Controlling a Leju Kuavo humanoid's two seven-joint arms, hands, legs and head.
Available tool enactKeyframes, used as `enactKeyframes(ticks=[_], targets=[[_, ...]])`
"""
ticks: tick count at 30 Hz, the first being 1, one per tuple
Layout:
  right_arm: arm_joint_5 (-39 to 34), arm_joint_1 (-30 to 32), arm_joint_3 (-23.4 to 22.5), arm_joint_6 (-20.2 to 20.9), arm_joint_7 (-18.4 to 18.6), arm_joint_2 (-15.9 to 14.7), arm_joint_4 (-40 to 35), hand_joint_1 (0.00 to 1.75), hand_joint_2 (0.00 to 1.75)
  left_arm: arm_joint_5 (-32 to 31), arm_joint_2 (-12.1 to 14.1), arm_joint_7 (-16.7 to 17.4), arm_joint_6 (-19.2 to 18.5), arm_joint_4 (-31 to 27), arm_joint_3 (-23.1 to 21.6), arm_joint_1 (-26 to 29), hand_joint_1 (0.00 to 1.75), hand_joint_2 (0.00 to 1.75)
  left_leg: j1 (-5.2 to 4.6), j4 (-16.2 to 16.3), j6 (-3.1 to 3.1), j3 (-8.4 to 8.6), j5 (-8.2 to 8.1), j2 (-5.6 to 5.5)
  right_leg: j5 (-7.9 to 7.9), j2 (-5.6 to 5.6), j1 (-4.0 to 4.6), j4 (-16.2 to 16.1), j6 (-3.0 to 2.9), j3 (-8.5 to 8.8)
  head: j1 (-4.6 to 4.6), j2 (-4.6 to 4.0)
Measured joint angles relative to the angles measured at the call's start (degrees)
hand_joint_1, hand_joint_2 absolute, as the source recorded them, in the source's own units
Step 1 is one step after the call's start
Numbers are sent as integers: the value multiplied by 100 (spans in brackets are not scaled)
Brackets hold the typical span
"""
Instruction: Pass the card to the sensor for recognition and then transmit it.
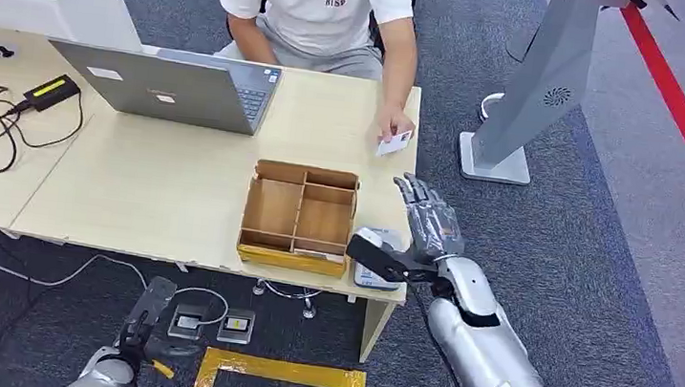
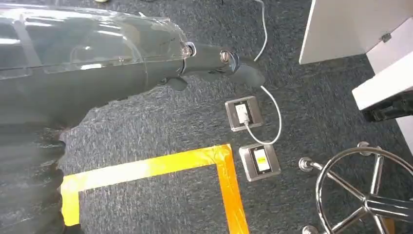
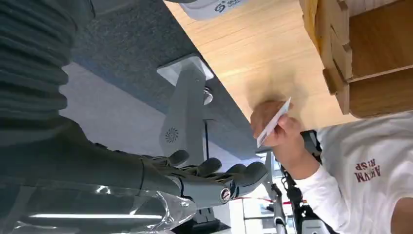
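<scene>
White plastic, thin and stiff: the card (image 1: 394, 143) is pinched in a person's hand (image 1: 390, 122) at the table's (image 1: 157, 184) far right edge, tilted up off the wood. We judge it light, slick and easy to drop, so we should take it by its free edge, thumb against fingers. Our right hand (image 1: 427, 224) hovers near it, fingers spread, holding nothing. Our left hand (image 1: 145, 319) hangs low over the floor, empty. The sensor (image 1: 376, 255) sits beside the box (image 1: 300, 216).
</scene>
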Motion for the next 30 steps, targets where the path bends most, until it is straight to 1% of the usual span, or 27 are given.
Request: enactKeyframes(ticks=[4,8,10,12,18,24,27,30], targets=[[-76,-15,-50,-54,28,-11,46,0,175,-28,0,0,26,-2,9,8,0,175,0,0,0,0,0,0,0,0,0,0,0,1,0,0],[-131,-69,-216,-112,50,-74,42,0,175,-28,-2,0,102,-7,50,90,0,175,-1,1,0,3,0,2,0,3,0,0,0,0,0,0],[-155,-67,-314,-33,20,-153,-15,0,175,-26,-2,0,131,-17,74,142,0,175,-1,1,0,3,0,2,0,1,-1,-1,0,1,2,0],[-186,-31,-378,152,15,-238,-168,0,175,-24,-2,0,153,-42,118,202,0,175,-2,1,0,3,0,2,0,2,-1,-1,0,1,0,0],[-354,434,-568,787,181,-601,-1182,0,175,-28,-2,-7,142,-59,184,324,0,175,-1,1,0,3,-3,1,0,1,-1,-3,0,0,0,0],[-476,876,-708,1121,380,-961,-2194,0,175,-105,-2,-13,118,-59,188,334,0,175,-1,1,0,5,-3,2,0,2,-1,-4,0,1,-2,0],[-529,1078,-761,1268,488,-1108,-2607,0,175,-127,-2,-13,122,-70,188,335,0,175,-1,1,0,5,-3,2,0,1,-1,-4,0,2,0,0],[-535,1231,-806,1338,507,-1215,-2883,0,175,-127,-2,-9,129,-92,186,337,0,175,-1,1,0,5,-3,4,0,1,-1,-4,0,1,-2,0]])
